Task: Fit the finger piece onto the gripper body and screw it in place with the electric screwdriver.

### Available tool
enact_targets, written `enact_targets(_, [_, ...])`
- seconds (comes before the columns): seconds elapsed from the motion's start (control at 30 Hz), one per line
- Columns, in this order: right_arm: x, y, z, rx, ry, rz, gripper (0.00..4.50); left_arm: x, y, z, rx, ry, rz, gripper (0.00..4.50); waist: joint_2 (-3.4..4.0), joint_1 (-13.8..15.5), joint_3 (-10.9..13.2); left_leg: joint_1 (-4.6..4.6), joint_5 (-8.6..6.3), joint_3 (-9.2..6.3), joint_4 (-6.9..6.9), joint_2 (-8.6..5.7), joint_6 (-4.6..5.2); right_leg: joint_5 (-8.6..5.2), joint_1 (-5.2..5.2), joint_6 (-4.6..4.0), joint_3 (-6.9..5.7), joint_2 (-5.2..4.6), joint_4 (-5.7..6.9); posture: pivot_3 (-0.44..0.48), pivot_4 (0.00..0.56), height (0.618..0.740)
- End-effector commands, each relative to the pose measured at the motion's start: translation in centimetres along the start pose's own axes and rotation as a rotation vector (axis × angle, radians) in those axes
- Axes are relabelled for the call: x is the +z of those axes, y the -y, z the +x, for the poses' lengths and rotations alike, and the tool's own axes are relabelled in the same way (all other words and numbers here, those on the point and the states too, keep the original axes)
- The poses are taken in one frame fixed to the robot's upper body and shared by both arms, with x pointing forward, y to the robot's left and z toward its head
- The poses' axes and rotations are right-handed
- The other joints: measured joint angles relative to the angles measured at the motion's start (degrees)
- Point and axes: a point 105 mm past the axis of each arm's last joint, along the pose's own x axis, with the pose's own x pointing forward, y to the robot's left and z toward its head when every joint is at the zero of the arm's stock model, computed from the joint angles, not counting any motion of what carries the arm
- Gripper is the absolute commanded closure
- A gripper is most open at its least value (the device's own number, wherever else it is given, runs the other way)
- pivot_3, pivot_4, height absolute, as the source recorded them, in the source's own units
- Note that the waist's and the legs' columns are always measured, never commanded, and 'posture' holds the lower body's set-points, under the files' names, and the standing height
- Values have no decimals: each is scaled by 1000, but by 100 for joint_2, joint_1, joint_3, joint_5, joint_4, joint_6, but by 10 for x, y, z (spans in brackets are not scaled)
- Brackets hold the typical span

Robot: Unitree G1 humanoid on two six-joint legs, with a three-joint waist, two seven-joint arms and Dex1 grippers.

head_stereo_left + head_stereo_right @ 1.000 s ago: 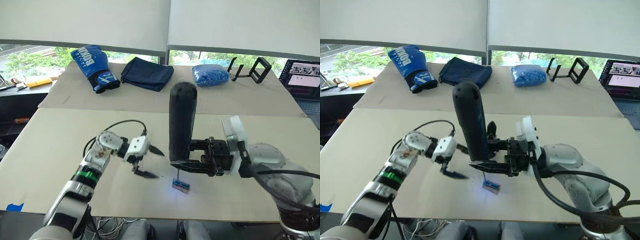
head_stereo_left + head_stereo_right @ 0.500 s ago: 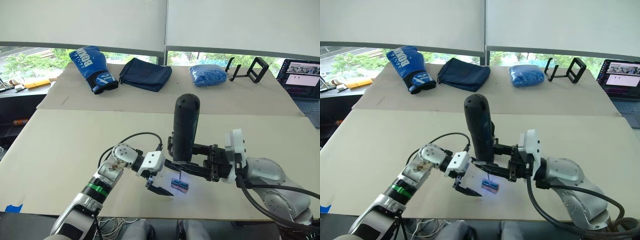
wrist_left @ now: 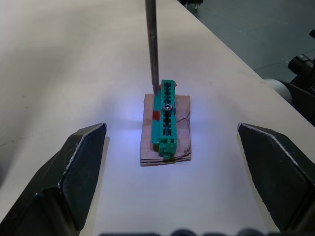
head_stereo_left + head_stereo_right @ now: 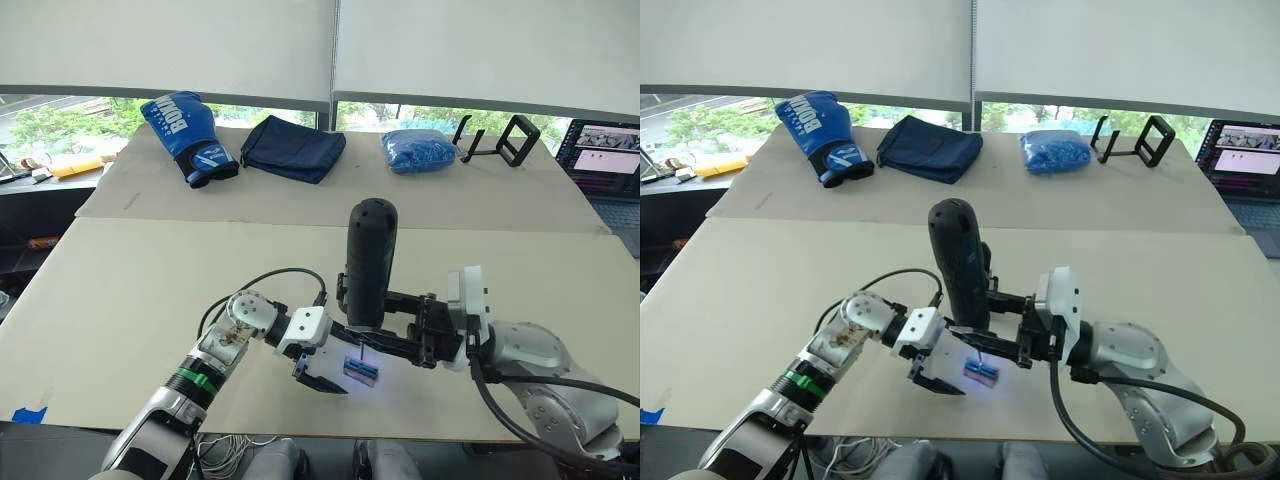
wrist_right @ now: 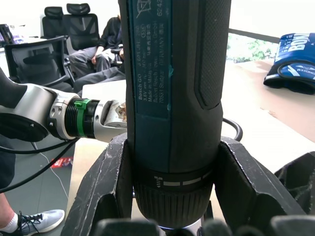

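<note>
The electric screwdriver (image 4: pixel 369 262) is being held upright, clamped in the right gripper (image 4: pixel 392 330), its bit tip just touching the far end of a small green block (image 3: pixel 165 119) on a brown pad (image 3: pixel 178 133). The left gripper (image 3: pixel 170 147) is being kept spread wide, empty, a finger on either side of that block. The screwdriver's bit is hidden in the right wrist view.

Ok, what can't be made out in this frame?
- The bit of the electric screwdriver: right wrist view, the screwdriver's body hides it.
- What the laptop screen shows: too small, cut by the frame edge.
- The seated person: right wrist view, partly behind the screwdriver.
</note>
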Motion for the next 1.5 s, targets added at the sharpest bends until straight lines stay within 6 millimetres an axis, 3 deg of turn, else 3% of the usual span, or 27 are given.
enact_targets(0.03, [16,-7,3,31,58,-63,2597,7,-3,2,2,20,41,0,0,1,0,0,0,0,0,0,0,0,0,0,0,0,0,0,150,740])
enact_targets(1.5, [7,-9,4,41,23,-51,2597,12,-7,2,3,38,47,0,0,-3,0,-1,-1,0,23,0,1,0,-2,0,5,0,26,0,150,740])
